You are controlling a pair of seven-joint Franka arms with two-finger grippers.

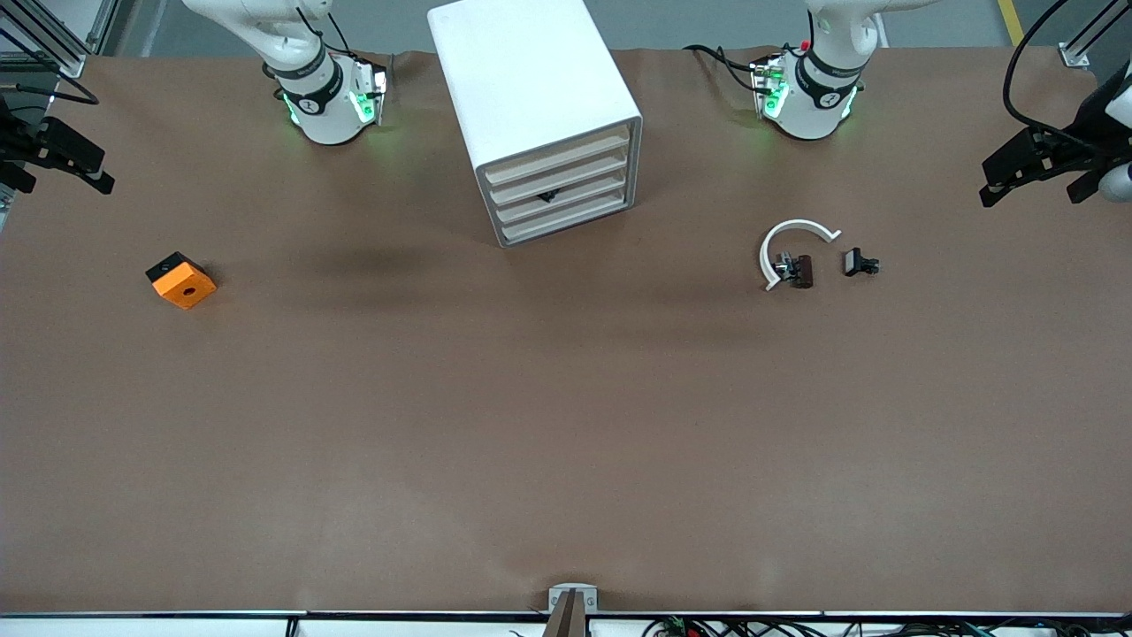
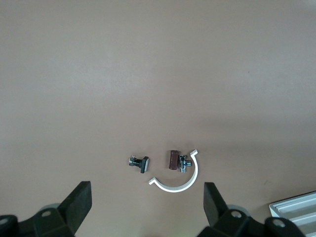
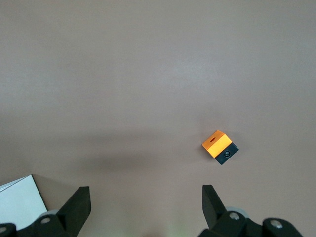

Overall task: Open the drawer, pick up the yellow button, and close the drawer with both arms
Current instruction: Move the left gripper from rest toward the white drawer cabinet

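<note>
both claws gape empty, left claw (image 2: 147, 207) over the table (image 1: 566, 425) at frame right, right claw (image 3: 146, 210) frame left, cabinet (image 1: 539, 106) top centre shut.

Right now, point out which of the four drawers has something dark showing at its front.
The third drawer from the cabinet's top: a small black spot sits at its front edge; the other three fronts are plain beige.
</note>
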